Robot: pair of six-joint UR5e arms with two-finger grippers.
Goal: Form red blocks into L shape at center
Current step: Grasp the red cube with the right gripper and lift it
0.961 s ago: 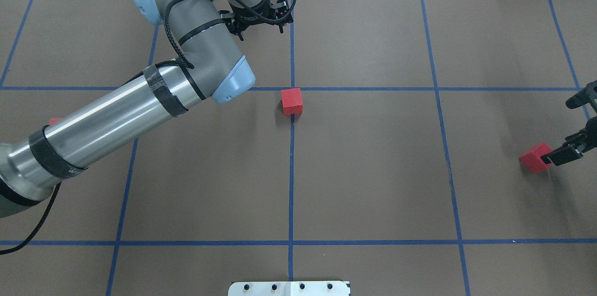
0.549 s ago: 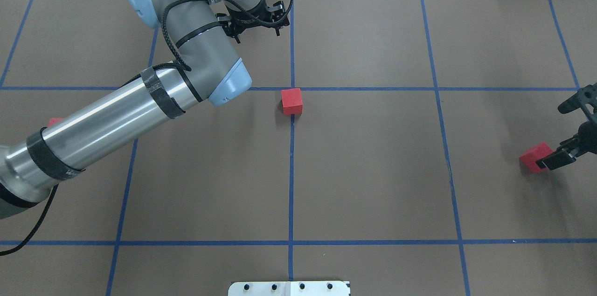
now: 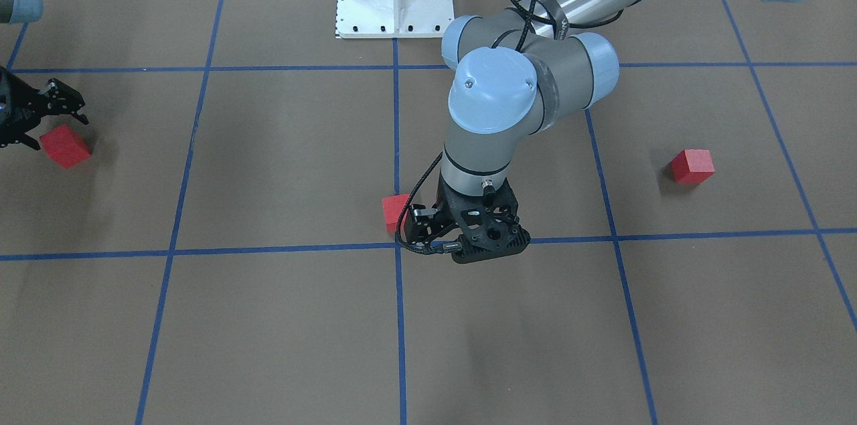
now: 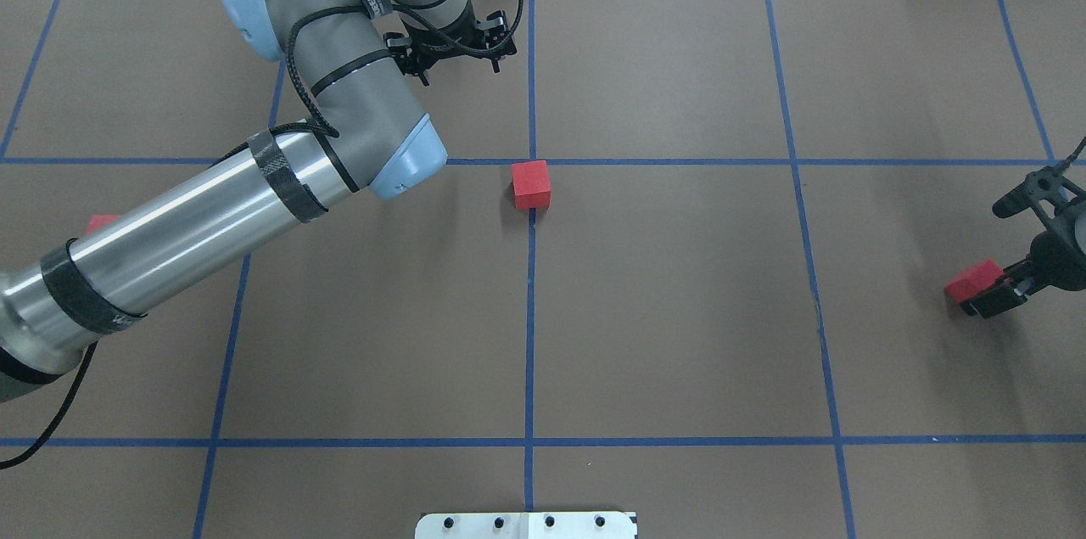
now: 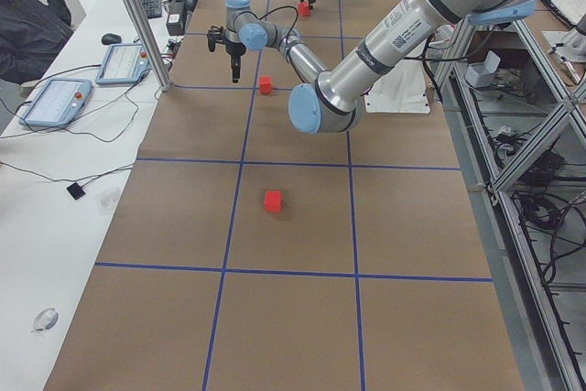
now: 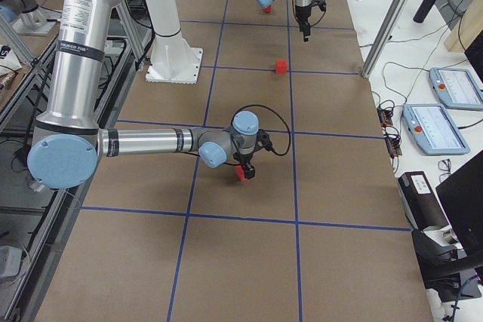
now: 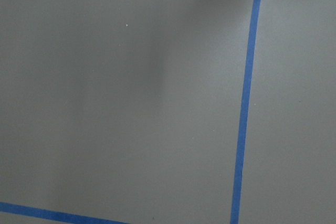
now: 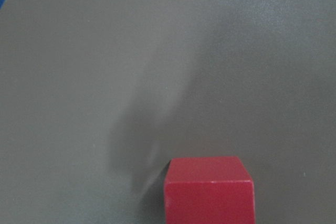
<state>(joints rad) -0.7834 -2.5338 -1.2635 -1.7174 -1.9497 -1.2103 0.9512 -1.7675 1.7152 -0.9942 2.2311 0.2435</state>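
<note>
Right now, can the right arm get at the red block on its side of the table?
Probably yes. The right gripper hovers right beside that block, jaws apparently open, and nothing lies between them.

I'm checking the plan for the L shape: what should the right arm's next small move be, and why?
Probably lower the right tool onto the right block and close: the tool looks open beside it, and that block lies far from the center, where only the center block sits.

Red blocks (image 4: pixel 531 185) matte; surface (image 4: pixel 679 310) brown paper; left arm tube (image 4: pixel 187 242) polished metal.
</note>
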